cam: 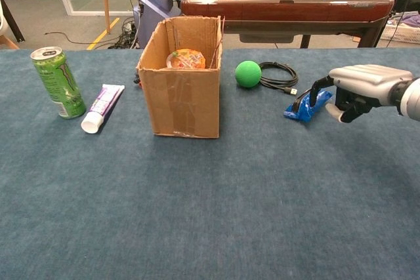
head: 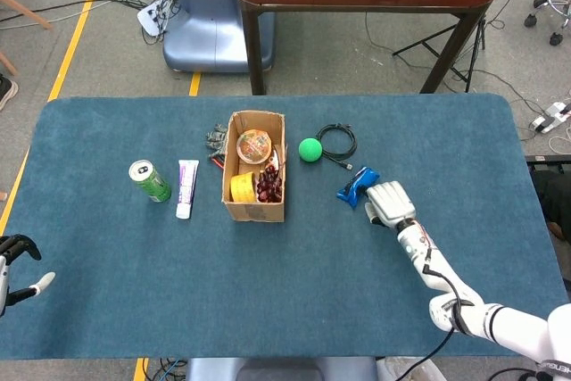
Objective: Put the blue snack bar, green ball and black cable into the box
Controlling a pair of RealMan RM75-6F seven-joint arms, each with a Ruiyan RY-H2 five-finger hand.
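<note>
The right hand (cam: 357,90) was the nearer one by a long way. It sat at the right side of the bench (head: 294,310), its fingers (cam: 319,87) curled over the right end of the blue snack bar (cam: 305,105). The bar lay just to the left of that hand, on the side toward the box (head: 256,178). Its long axis ran slantwise, with the hand's end tipped up off the cloth and the far end low, resting on the bench or near it. From where I stood I could not tell whether the fingers truly gripped the wrapper or only pressed against it. The wrapper was bright blue, glossy and crumpled, a thin flat packet.

The green ball (head: 310,150) and the black cable (head: 337,142), coiled in a loose ring, lay side by side between the bar and the box, both on the bench and untouched. The box stood open at the top, with other goods already in it.

The left hand (head: 13,260) hung at the near left corner of the bench, well apart from everything, fingers spread and holding nothing.
</note>
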